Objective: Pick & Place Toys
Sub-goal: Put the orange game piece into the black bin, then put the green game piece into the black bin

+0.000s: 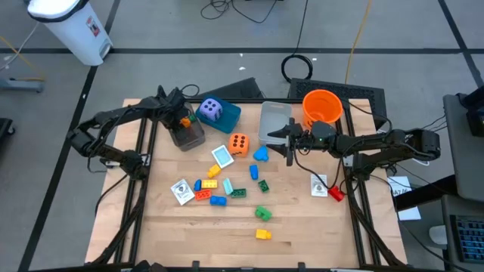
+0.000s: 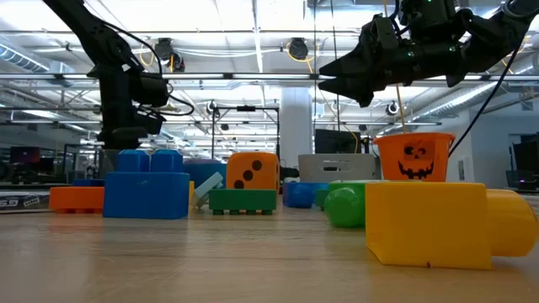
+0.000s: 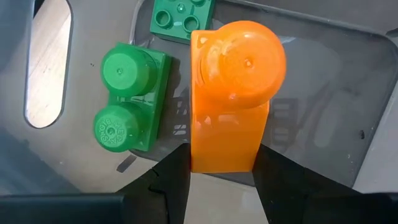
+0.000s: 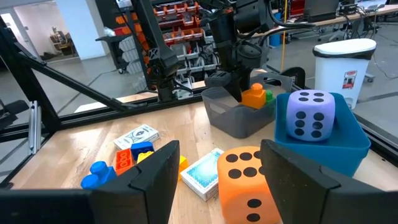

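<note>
**Inspector:** Any writing or labels?

**Assistant:** The studs of the green brick [image 3: 127, 106] carry embossed lettering, too small to read. The orange bucket [image 2: 413, 156] has a black jack-o'-lantern face and no words. The white bin [image 1: 76, 26] off the counter [image 1: 302, 234] has a red-and-white label I cannot read.

**Inspector:** Left end effector?

**Assistant:** The left end effector [image 3: 221, 171] is over the dark grey tub [image 1: 187, 134] at the counter's far left. Its fingers are narrowly set and clamp an orange brick [image 3: 233, 93] with a rounded top. That brick is inside the tub, beside the green two-stud brick; a second green piece [image 3: 180, 17] lies past them.

**Inspector:** Right end effector?

**Assistant:** The right end effector [image 1: 288, 143] hangs above the counter near the clear tray [image 1: 274, 121] and the bucket. Its fingers stand apart with nothing between them.

**Inspector:** Counts?

**Assistant:** Two dice: a purple die [image 1: 211, 110] in the teal box [image 1: 229, 115], and an orange die [image 1: 239, 143] on the counter just beside the box. Three cards: one [image 1: 222, 156] by the orange die, one [image 1: 181, 191] at the near left, one [image 1: 318, 184] on the right, touching a red brick [image 1: 336, 194]. The loose bricks on the counter include one yellow brick [image 1: 262, 234] nearest the front edge and a green one [image 1: 262, 212] behind it; the cluster at centre I cannot count exactly.
</note>
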